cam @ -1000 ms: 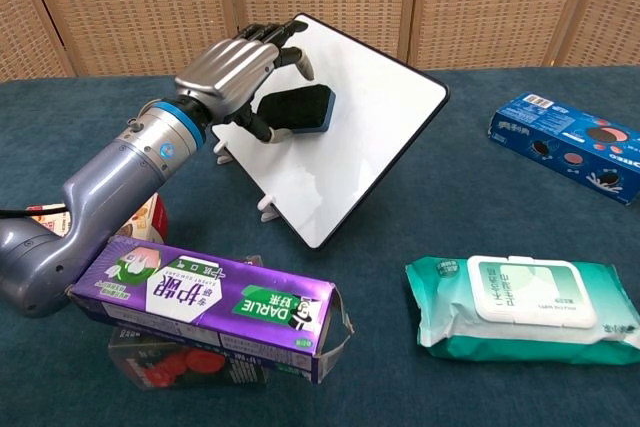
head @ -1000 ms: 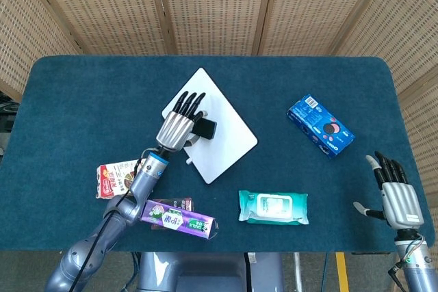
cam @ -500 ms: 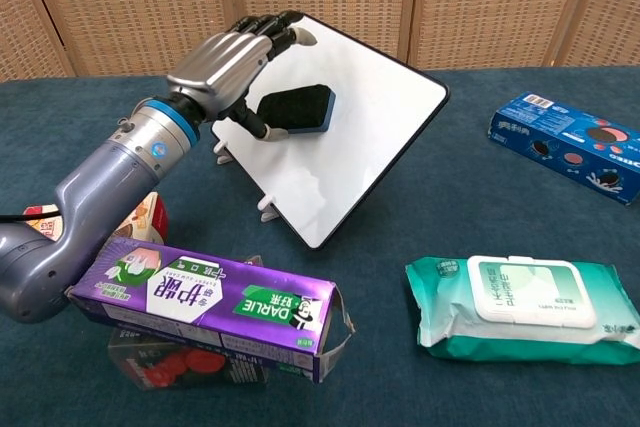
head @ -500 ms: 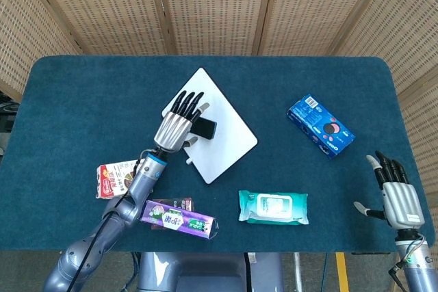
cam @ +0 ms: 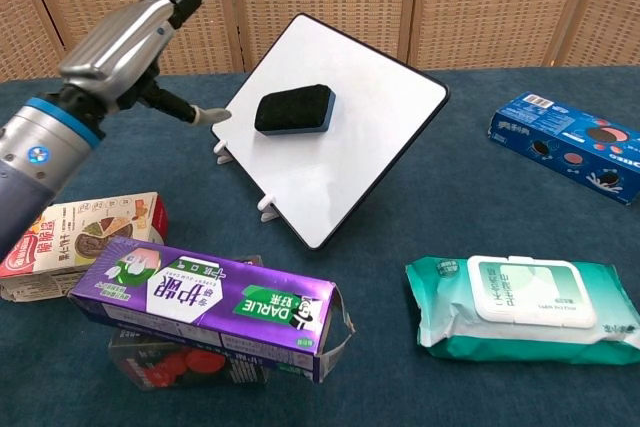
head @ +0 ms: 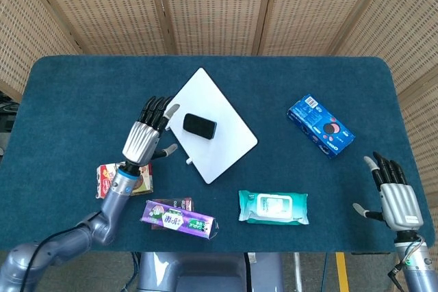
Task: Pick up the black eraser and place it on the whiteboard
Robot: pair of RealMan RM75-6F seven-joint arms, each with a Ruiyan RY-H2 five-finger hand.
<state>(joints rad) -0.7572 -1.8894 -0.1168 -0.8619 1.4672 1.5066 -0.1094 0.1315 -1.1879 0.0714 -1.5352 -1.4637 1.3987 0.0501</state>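
On the blue surface (head: 82, 94) I see the whiteboard (head: 222, 135) with the black eraser (head: 199, 126) lying on its upper left part. My left robot hand (head: 145, 139) hovers just beside the board, fingers spread, holding nothing; my right robot hand (head: 395, 196) is spread too, well apart.

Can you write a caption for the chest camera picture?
Black eraser lies on the whiteboard; the open left hand is off to the side.
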